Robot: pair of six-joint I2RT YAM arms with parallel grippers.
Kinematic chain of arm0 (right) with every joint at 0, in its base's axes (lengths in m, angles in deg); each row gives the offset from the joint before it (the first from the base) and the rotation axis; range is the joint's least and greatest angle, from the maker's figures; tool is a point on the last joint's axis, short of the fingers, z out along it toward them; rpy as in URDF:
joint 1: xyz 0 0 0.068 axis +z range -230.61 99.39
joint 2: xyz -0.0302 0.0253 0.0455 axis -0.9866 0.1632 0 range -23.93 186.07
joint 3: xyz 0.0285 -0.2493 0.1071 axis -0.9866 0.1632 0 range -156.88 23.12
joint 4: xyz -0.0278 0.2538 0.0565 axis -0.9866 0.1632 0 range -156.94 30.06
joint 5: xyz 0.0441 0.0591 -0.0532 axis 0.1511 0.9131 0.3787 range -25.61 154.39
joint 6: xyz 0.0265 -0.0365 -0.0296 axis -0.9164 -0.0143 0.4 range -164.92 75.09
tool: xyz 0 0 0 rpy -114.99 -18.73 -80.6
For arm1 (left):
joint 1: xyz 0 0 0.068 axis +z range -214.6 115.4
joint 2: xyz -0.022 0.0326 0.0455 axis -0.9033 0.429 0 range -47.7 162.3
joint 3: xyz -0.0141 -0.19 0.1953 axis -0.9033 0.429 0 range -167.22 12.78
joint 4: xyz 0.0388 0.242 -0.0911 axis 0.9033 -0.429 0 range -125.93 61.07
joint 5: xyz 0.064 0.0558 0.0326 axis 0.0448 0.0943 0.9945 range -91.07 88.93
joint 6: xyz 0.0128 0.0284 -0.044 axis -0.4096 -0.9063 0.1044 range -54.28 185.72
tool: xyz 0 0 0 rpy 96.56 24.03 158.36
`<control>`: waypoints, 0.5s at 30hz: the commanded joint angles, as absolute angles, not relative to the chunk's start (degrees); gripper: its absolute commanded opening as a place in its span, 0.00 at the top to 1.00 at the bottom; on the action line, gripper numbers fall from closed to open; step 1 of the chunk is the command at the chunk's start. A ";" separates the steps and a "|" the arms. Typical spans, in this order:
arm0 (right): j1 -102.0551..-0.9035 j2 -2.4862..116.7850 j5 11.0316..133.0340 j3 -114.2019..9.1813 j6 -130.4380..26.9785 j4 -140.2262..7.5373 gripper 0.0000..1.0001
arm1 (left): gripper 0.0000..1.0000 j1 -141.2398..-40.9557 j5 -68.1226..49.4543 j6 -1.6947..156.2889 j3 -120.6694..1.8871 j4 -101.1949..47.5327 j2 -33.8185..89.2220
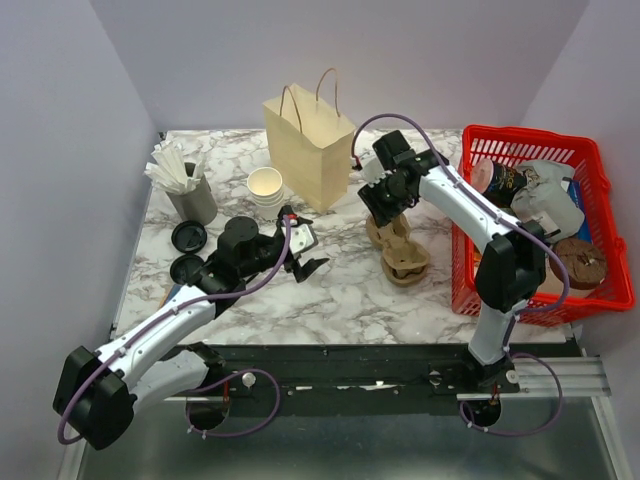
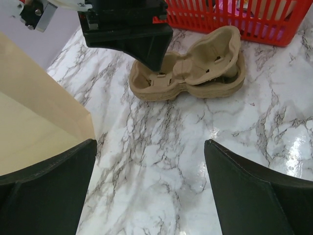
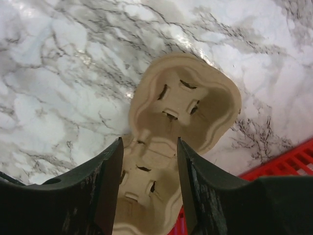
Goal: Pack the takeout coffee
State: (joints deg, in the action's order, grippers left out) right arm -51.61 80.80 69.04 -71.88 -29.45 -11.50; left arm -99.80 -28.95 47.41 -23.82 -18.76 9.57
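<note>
From where I stand I cannot pick out the takeout coffee itself: no lidded white cup shows plainly on the table [image 1: 350,300]. It may be hidden behind the left arm or lying among the clutter in the red basket [image 1: 465,290] at the right, but I cannot tell which. What I do see is a stack of lidless cups [image 1: 265,185] just left of the paper bag [image 1: 310,150] and two loose black lids [image 1: 188,236] further left. The left gripper [image 2: 150,144] hangs well above bare marble near the bag, its jaws spread wide with nothing between them. The right gripper [image 3: 149,147] is poised over the far end of the pulp cup carrier [image 1: 400,255], jaws parted; whether they touch it I cannot tell. As for the coffee, I'd expect it to be light and soft-walled, and easy to crush. The pressed-on lid could pop under a hard squeeze. The sensible hold is a gentle pinch on the paper wall below the lid, keeping the cup upright.
</note>
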 commanded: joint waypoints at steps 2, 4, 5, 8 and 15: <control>-53.97 84.08 67.55 -73.92 -35.33 -5.68 0.42 | 0.01 -99.49 -24.37 49.37 -21.24 -22.69 5.39; -54.15 84.61 67.99 -72.68 -36.12 -4.55 0.40 | 0.01 -99.49 -23.84 49.81 -20.45 -22.96 4.68; -54.24 84.87 68.17 -72.07 -36.47 -4.28 0.39 | 0.01 -99.40 -23.58 49.98 -20.36 -23.22 4.24; -54.33 85.49 68.70 -70.04 -37.79 -4.36 0.37 | 0.01 -99.49 -23.05 49.90 -20.01 -23.66 3.54; -55.20 88.48 68.70 -70.48 -39.11 -4.36 0.37 | 0.01 -99.49 -22.08 50.60 -20.09 -24.01 3.71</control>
